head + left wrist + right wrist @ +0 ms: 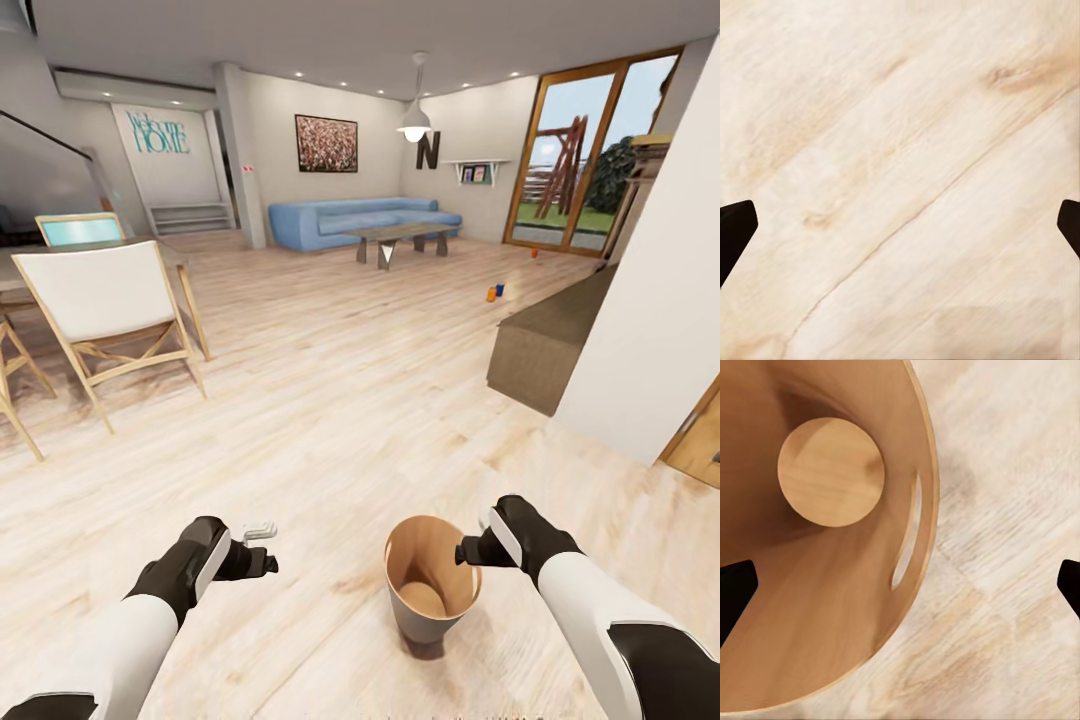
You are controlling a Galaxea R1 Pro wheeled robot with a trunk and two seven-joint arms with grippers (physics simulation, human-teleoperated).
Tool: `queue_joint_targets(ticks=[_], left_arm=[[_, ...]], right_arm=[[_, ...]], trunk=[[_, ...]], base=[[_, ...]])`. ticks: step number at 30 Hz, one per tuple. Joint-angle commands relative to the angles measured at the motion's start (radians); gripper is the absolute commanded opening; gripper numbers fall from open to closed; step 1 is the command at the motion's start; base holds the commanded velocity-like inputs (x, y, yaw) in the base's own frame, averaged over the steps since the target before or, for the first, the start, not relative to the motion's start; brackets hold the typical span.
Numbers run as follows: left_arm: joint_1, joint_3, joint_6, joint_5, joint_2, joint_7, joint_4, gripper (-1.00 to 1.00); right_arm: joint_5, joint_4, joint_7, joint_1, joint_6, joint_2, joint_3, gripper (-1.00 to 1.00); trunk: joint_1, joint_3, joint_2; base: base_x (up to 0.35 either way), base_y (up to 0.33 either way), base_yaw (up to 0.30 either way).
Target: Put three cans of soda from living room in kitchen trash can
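Right wrist view: right gripper [900,585] wide apart, empty.

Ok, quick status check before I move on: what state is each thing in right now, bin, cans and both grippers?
tash can: upright on the wood floor, empty inside, right below the right gripper.
soda cans: on the floor far off near the glass doors, two close together, a third further back; too small to tell if upright.
left gripper: open, empty, over bare floor.
right gripper: open, empty, over the bin's rim.
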Motion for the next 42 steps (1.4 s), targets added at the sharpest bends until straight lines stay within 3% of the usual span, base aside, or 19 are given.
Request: queue_joint_targets(ticks=[1,10,42], left_arm=[[0.0,0.0,0.0,0.0,0.0,0.0,0.0,1.0],[0.0,0.0,0.0,-0.001,0.0,0.0,0.0,1.0],[0.0,0.002,-0.002,-0.006,-0.005,0.006,-0.01,1.0]], right_arm=[[0.0,0.002,0.0,0.0,0.0,0.0,0.0,1.0],[0.0,0.011,0.0,0.0,-0.001,0.0,0.001,1.0],[0.0,0.038,0.0,0.001,-0.039,0.0,0.001,1.0]], trunk=[[0.0,-0.004,0.0],[0.004,-0.039,-0.002],[0.004,-0.039,-0.002]], base=[[0.0,0.0,0.0],[0.0,0.0,0.0],[0.068,0.017,0.0]])
